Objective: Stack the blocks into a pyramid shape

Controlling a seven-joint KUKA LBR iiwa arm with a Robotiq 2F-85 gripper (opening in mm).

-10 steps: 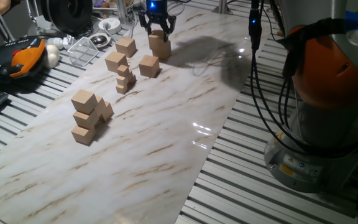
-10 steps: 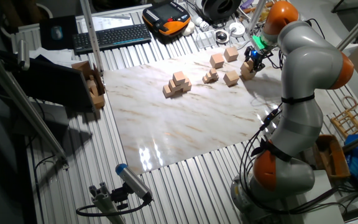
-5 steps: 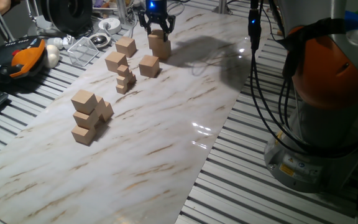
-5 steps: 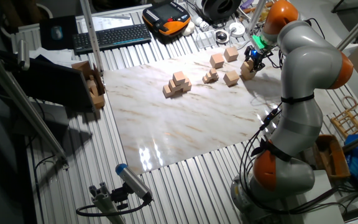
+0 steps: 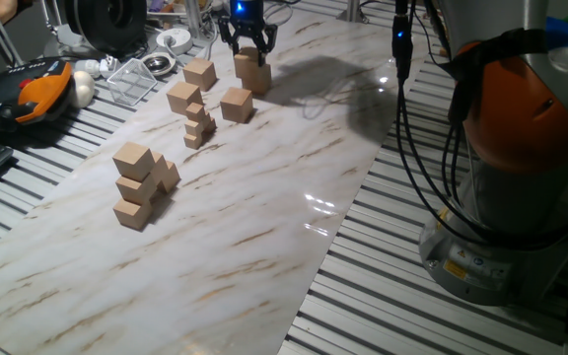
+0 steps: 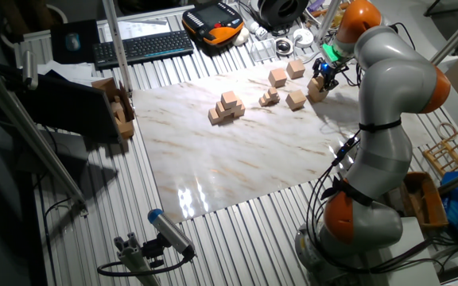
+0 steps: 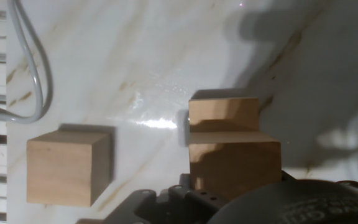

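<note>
My gripper (image 5: 249,44) hangs at the far end of the marble board, its fingers straddling the top of a tan block (image 5: 252,63). That block sits over another block (image 7: 222,114), seen just beyond it in the hand view. The hand view shows no fingers, but they are closed on the upper block (image 7: 235,163). Three more loose blocks lie nearby (image 5: 236,104) (image 5: 182,97) (image 5: 199,73). A stepped pile of the same blocks, the pyramid shape (image 5: 138,185) (image 6: 227,107), stands toward the near left.
A small heap of much smaller tan cubes (image 5: 198,124) sits between the loose blocks and the pile. Past the board's far left edge are a clear plastic box (image 5: 131,81), an orange pendant (image 5: 37,84) and a keyboard (image 6: 143,46). The arm's base (image 5: 521,148) stands at right.
The gripper has stayed almost still over the far block; the blocks and the pile have not visibly moved.
</note>
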